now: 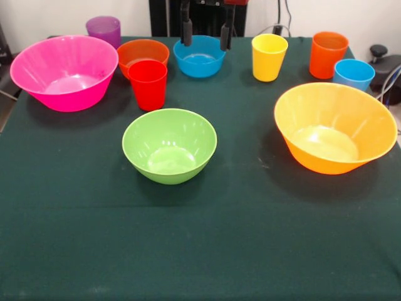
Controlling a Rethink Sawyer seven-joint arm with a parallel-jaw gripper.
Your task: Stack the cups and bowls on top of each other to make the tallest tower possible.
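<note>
Dark green cloth [207,251] covers the table in my only feed, the front view, with a pale wall behind. My pincer [206,36] hangs with its two fingers spread wide and empty, well above the level of the small blue bowl [199,58]. Just to one side of it sits the small orange bowl [142,52], with the red cup [148,84] in front, then the purple cup [104,29] and large pink bowl [64,73] farther out. To the other side stand the yellow cup [269,57], orange cup [328,54] and light blue cup [353,74]. Toward the camera lie the lime green bowl [169,145] and yellow-orange bowl [335,127]. No tower exists yet. I judge these plastics light, stiff and slippery; I'd pinch a rim wall, one finger inside.
</note>
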